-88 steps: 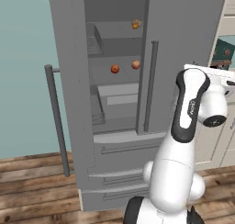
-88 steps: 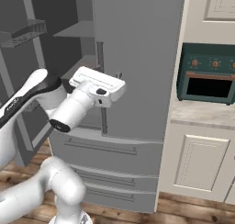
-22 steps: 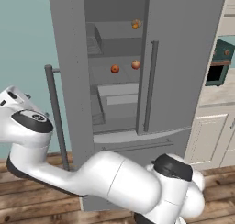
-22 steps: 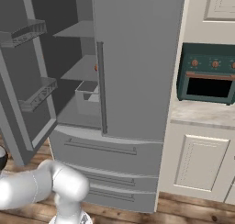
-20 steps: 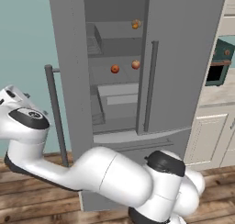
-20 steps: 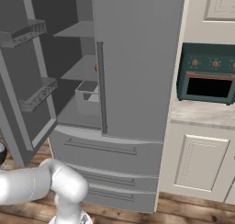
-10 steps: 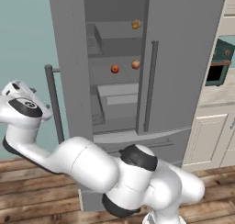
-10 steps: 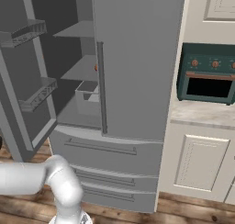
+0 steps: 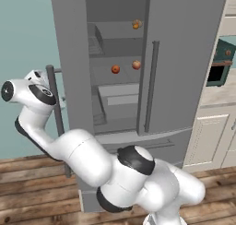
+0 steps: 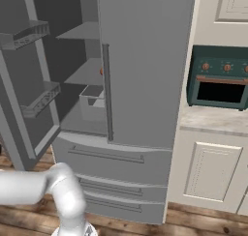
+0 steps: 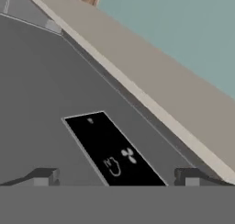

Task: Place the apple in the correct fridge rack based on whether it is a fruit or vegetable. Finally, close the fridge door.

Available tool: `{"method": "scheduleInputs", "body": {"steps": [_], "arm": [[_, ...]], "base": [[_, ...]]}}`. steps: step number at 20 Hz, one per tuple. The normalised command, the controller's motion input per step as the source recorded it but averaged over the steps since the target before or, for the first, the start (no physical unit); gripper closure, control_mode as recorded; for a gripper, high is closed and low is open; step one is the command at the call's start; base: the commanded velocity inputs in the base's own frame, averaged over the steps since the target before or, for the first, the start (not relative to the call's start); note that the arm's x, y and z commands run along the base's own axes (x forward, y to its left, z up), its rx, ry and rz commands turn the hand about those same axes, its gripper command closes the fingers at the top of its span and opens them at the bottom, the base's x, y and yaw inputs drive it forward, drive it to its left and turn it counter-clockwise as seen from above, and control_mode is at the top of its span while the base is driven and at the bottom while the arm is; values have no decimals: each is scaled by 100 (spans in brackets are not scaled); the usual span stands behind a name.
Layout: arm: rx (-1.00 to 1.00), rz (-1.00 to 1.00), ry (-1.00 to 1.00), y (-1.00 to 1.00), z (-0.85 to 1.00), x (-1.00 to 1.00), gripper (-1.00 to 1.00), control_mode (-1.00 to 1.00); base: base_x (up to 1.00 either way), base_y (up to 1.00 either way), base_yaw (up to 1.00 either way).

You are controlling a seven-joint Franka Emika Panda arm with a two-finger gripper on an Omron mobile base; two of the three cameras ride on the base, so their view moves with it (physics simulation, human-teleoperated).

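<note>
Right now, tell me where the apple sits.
In the left base view the apple rests on the fridge rack, right of an orange-red fruit, near the closed door's edge.

No text can be read; the black panel [image 11: 114, 152] on the fridge door [image 11: 50, 94] shows only small white symbols.

Green wall oven [image 10: 220, 80] seen at 3 o'clock of the fridge body, set above a pale counter [image 10: 213, 120] and cream cabinet door [image 10: 212, 171]. Wire door bins [image 10: 41, 98] noted at 9 o'clock. Wood plank floor [image 9: 32, 192] at 6 o'clock. Black dispenser panel [image 11: 114, 152] seen close up.
</note>
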Motion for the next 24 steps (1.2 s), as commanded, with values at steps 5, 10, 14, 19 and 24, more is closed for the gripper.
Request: {"method": "scheduleInputs", "body": {"steps": [5,10,14,19,24], "arm": [[13,-2,-6,-100,-10,13,-100,-100],[11,-7,-23,-100,-10,-35,-100,-100],[12,-7,-13,-100,-3,-2,-100,-100],[13,-4,-13,-100,0,0,-100,-100],[12,-2,-8,-100,0,24,-100,-100]], "base": [[0,0,0],[0,0,0],[0,0,0],[0,0,0],[0,0,0]]}}
